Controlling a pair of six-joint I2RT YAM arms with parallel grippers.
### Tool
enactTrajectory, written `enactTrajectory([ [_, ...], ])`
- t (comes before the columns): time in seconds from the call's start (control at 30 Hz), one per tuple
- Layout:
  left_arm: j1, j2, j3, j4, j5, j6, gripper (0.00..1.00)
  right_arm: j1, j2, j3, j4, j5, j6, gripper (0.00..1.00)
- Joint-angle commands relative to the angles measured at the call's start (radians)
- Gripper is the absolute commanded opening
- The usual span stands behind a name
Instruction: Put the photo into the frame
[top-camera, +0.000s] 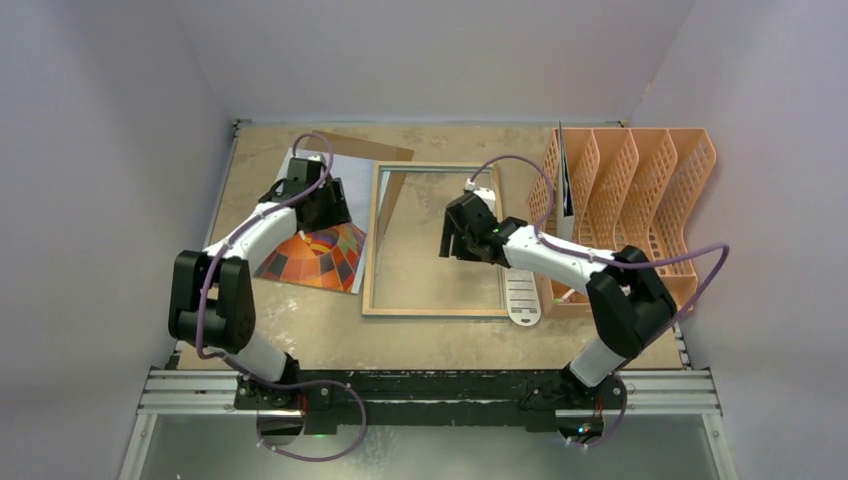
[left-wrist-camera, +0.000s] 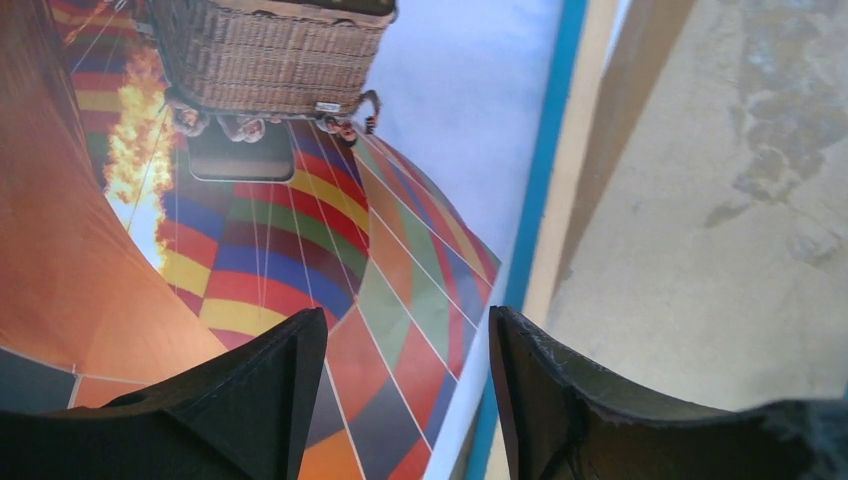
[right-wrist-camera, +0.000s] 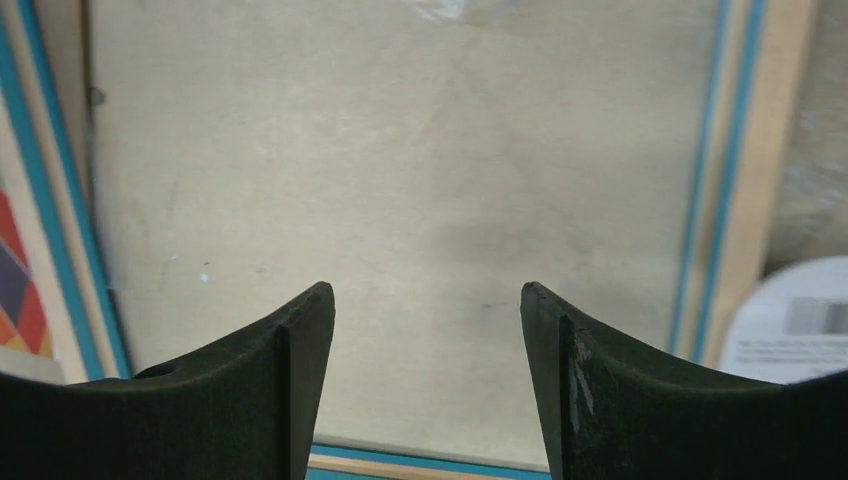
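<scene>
Large paper photo (top-camera: 320, 258) of an orange-red patterned hot-air balloon lies picture side up on the mottled tan tabletop (top-camera: 440, 340). It is outside and just left of the large rectangular frame (top-camera: 435, 311), light wood with blue inner edge, lying flat mid-tabletop. Left end effector (left-wrist-camera: 405, 330) hangs over the photo's right edge, fingers apart, gripping nothing. Right end effector (right-wrist-camera: 425, 300) hangs over the frame's opening, fingers spread, empty. Brown backing board (top-camera: 375, 150) sits behind; orange slotted file rack (top-camera: 640, 200) at right.
</scene>
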Motion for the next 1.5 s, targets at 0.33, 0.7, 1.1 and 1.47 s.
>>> enactTrajectory([
  [0.33, 0.065, 0.117, -0.016, 0.104, -0.024, -0.061, 0.59, -0.184, -0.038, -0.031, 0.020, 0.177, -0.013, 0.81],
  [0.7, 0.073, 0.116, -0.016, 0.095, -0.024, -0.056, 0.60, -0.186, 0.024, -0.052, -0.012, 0.172, -0.013, 0.95],
  [1.1, 0.082, 0.147, -0.005, 0.099, 0.008, -0.063, 0.61, -0.186, -0.015, -0.158, -0.029, 0.049, -0.123, 0.96],
  [1.47, 0.095, 0.157, 0.002, 0.093, 0.014, -0.063, 0.61, -0.186, -0.084, -0.232, -0.129, -0.056, -0.208, 0.85],
])
